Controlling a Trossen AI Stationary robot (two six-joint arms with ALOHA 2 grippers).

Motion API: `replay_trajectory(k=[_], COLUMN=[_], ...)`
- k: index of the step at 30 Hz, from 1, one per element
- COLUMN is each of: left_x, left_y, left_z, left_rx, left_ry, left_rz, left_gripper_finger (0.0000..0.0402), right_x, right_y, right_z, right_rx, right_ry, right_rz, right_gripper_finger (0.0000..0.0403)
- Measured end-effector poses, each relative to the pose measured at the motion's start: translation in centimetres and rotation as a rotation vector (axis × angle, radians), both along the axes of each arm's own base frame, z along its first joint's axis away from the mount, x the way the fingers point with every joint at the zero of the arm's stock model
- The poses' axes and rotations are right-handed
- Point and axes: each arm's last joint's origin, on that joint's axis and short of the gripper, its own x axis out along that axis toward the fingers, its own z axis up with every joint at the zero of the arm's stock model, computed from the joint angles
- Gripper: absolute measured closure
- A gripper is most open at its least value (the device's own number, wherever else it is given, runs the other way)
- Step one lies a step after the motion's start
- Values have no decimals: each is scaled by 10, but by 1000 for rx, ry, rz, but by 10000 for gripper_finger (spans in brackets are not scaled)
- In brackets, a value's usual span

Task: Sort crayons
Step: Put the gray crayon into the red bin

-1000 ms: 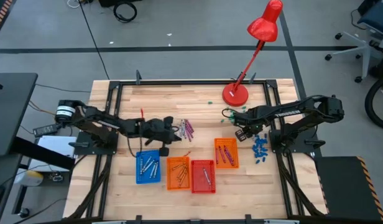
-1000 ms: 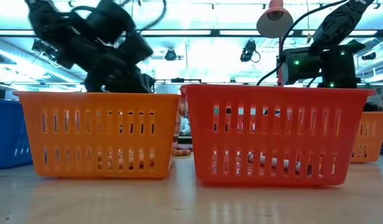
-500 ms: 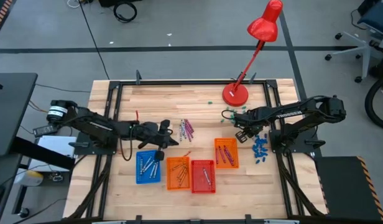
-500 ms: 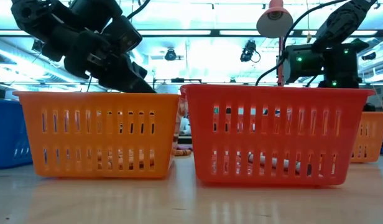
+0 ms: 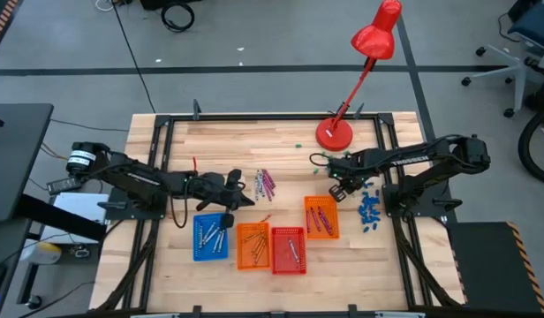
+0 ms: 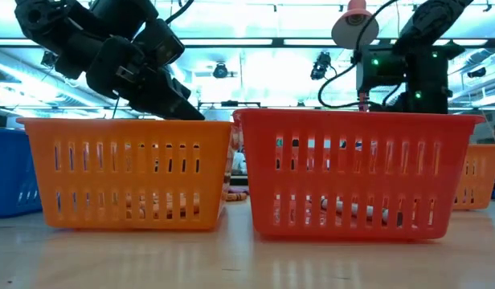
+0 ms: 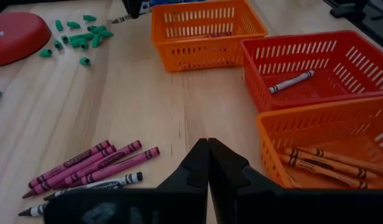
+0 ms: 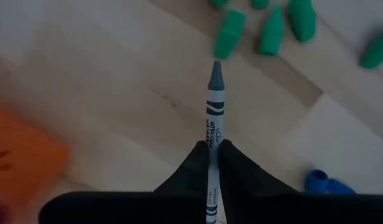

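Several magenta crayons (image 7: pixel 92 165) and some white ones (image 7: pixel 86 190) lie loose on the table's middle (image 5: pixel 265 183). My left gripper (image 7: pixel 208 146) is shut and empty, hovering just beside them, next to the trays (image 5: pixel 239 196). My right gripper (image 8: pixel 211 149) points down at the table's right (image 5: pixel 337 188), shut on a grey crayon (image 8: pixel 215 99). Orange crayons (image 7: pixel 322 163) lie in the near orange tray, and a white crayon (image 7: pixel 291 81) lies in the red tray. My right gripper pinches the grey crayon's wrapped shaft (image 8: pixel 212 138) between its two fingers. The fingers come from above, and the crayon lies level across them, its pointed tip (image 8: pixel 216 67) sticking out sideways. It appears lifted clear of the wood.
Near the front edge stand a blue tray (image 5: pixel 210 237), an orange tray (image 5: pixel 253 246), a red tray (image 5: pixel 288 250) and a second orange tray (image 5: pixel 321 217). Green bits (image 8: pixel 272 25) and blue bits (image 5: pixel 369 210) lie scattered around my right gripper. A red lamp's base (image 5: pixel 334 134) stands behind it.
My right gripper has risen a little above the table at the right. My left gripper has risen slightly, staying shut.
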Motion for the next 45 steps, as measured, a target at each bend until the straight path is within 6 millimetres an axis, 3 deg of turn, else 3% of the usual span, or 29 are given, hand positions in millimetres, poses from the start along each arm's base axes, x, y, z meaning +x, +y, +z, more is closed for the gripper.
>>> replay_trajectory(k=[7,14,18,26,30,37,45], left_x=[10,17,16,5,-4,-9,-8], left_y=[0,-1,-3,-9,-8,-7,-8], left_z=[18,39,38,52,60,63,65], left_rx=[-35,3,19,37,20,-10,5], left_ry=[26,118,148,117,110,128,101], left_rz=[22,14,29,36,56,81,70], left_gripper_finger=[395,394,394,394,394,394,394], right_x=[11,34,53,80,93,126,135], right_y=[-2,0,14,66,95,145,167], right_z=[22,66,85,96,89,48,11], right_rx=[-24,-117,-120,-58,-28,98,209], right_ry=[-13,-138,-305,-607,-687,-775,-706], right_rz=[36,86,143,214,209,191,129], right_gripper_finger=[375,374,374,374,374,373,371])
